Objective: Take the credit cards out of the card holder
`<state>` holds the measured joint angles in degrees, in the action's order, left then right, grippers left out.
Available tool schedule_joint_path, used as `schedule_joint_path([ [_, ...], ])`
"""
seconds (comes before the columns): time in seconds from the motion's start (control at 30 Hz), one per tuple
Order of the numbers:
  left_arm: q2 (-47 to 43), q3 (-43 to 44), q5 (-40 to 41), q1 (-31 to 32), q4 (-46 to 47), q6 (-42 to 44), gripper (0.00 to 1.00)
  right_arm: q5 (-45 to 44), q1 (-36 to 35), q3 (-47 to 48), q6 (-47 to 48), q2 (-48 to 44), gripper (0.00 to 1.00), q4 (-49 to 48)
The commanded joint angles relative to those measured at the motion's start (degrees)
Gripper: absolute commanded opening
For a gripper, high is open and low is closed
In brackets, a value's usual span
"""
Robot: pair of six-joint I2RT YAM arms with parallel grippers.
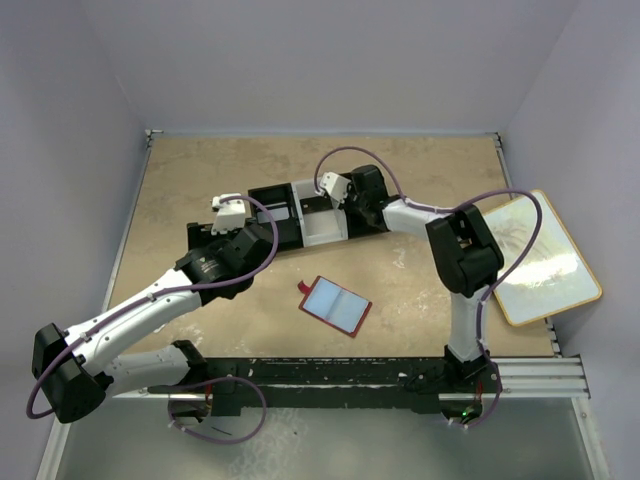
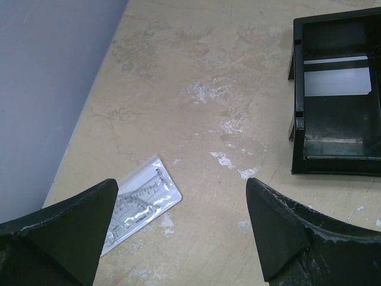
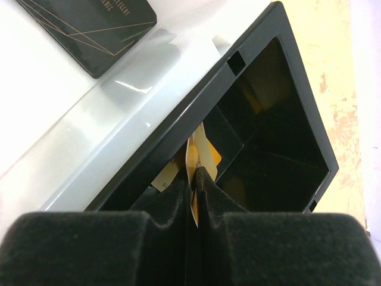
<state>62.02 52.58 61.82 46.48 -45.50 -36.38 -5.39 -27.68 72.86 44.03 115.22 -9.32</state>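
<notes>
The card holder [image 1: 335, 305], a red wallet, lies open and flat at mid-table with its pale blue panels up. My right gripper [image 1: 333, 188] hovers over the black-and-white tray [image 1: 258, 241]. In the right wrist view it [image 3: 195, 173] is shut on a yellow-and-cream credit card [image 3: 203, 152], held on edge over the tray's black end compartment [image 3: 280, 119]. A black card [image 3: 89, 24] lies in the white compartment. My left gripper [image 1: 222, 203] is open and empty [image 2: 181, 185] above bare table left of the tray. A pale card [image 2: 336, 80] lies in the nearer black compartment.
A clear plastic packet with a protractor [image 2: 140, 202] lies on the table under my left fingers, near the left wall. A wood-framed white board [image 1: 540, 255] leans over the table's right edge. A black rail [image 1: 330, 375] runs along the near edge.
</notes>
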Motion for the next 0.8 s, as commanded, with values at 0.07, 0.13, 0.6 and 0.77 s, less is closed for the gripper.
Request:
schedule_joint_path([
  [0.07, 0.4, 0.8, 1.7, -0.3, 0.5, -0.1, 0.86, 3.4, 0.9, 2.8, -3.2, -2.7, 0.11, 5.5],
  [0.13, 0.3, 0.8, 1.6, -0.3, 0.5, -0.1, 0.86, 3.3, 1.2, 3.6, -4.0, -2.9, 0.13, 7.0],
  [0.6, 0.5, 0.8, 1.5, -0.4, 0.6, 0.1, 0.86, 4.8, 2.1, 3.3, -11.5, -5.4, 0.27, 5.1],
  [0.77, 0.6, 0.9, 1.4, -0.3, 0.7, 0.2, 0.86, 6.1, 2.4, 1.9, -20.3, -8.7, 0.26, 2.1],
])
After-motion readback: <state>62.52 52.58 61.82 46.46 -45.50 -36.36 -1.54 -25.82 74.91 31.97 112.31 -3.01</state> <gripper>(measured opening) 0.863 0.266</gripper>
